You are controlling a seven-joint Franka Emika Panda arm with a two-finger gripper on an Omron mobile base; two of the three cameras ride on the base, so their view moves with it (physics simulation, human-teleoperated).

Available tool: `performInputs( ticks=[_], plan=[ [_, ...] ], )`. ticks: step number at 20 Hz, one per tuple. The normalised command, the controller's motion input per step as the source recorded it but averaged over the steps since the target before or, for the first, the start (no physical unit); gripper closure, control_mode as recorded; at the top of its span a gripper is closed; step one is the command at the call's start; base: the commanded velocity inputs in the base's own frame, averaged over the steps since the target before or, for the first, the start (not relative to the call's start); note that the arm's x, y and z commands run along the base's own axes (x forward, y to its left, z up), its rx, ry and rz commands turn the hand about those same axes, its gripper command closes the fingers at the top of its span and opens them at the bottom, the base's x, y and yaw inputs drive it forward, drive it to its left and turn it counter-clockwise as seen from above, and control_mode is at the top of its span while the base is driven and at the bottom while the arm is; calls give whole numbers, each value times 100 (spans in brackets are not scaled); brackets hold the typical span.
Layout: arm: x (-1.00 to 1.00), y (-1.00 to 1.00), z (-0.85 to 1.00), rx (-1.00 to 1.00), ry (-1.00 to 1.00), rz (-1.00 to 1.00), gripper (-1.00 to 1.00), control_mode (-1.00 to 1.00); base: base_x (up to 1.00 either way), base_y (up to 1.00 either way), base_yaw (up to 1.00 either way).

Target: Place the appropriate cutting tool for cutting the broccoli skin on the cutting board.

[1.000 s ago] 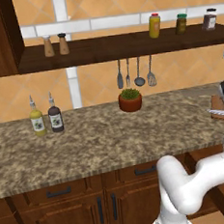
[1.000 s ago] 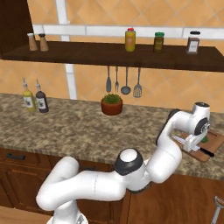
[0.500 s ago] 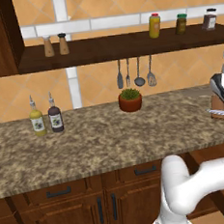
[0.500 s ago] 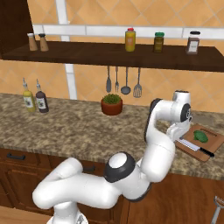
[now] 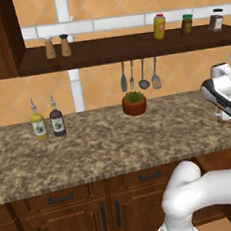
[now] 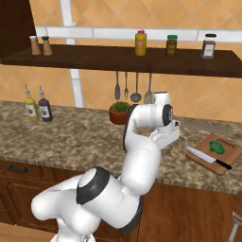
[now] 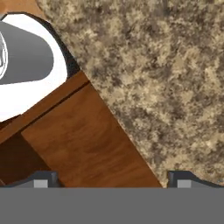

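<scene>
The reddish-brown cutting board [image 6: 224, 166] lies on the counter at the right. On it rest the dark-green broccoli [image 6: 217, 146] and a knife [image 6: 207, 157] with a grey blade and a dark handle along the board's near edge. My gripper [image 6: 172, 136] hangs left of the board, apart from it, above the counter's front edge. In the hand view the gripper [image 7: 112, 179] is open, its two fingertips [image 7: 42, 179] wide apart with nothing between them, over the granite edge and a wooden cabinet front. The hand [image 5: 224, 96] sits at the right edge of the left base view.
A leafy plant in a red-brown pot [image 6: 118, 112] stands at the back wall under hanging utensils [image 6: 135, 88]. Two bottles [image 6: 38, 105] stand at the far left. Jars [image 6: 171, 45] line the dark shelf above. The granite counter [image 5: 115, 142] stretches leftward.
My hand has swung left, away from the cutting board, and turned over the counter's front edge. The knife and broccoli stay lying on the board.
</scene>
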Motion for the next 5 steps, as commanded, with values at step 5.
performInputs(
  ticks=[5],
  plan=[
    [-73, 100, 41, -11, 0, 0, -100, -100, 0, 0, 0]
  ],
)
